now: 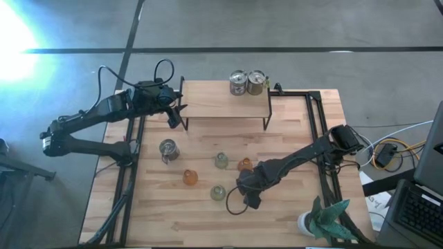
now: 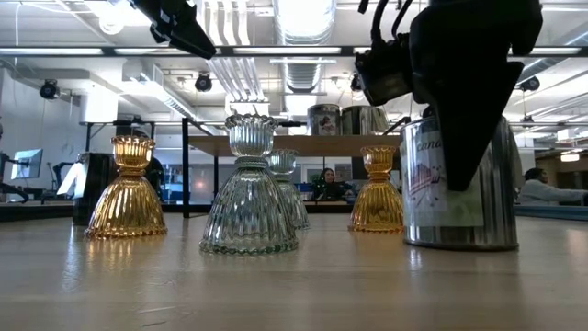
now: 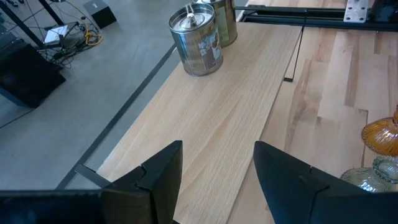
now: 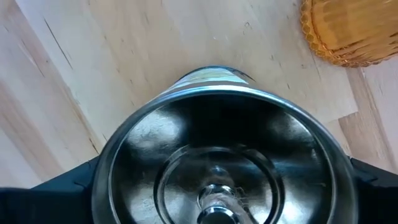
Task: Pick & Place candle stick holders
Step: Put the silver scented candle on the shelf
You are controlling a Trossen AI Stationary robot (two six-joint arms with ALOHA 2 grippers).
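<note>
Right gripper (image 1: 250, 196) straddles squat silvery metal can-like holder (image 2: 459, 188) standing upright on wooden table (image 1: 291, 221), fingers flanking its sides, closing but grip not confirmed; holder directly under gripper, axis vertical

Left gripper (image 3: 217, 180) half spread, empty, hovers over raised wooden shelf (image 1: 221, 104), well apart

High view hides holder under arm; right wrist view shows open rim from above

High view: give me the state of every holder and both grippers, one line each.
Left gripper: jaws open, empty, over the shelf.
Right gripper: down over a silver can.
That silver can: upright on the table.
Lone silver can: upright, untouched.
Shelf cans: upright, side by side.
Amber glass holders: upright, free.
Green glass holders: upright, free.
</note>
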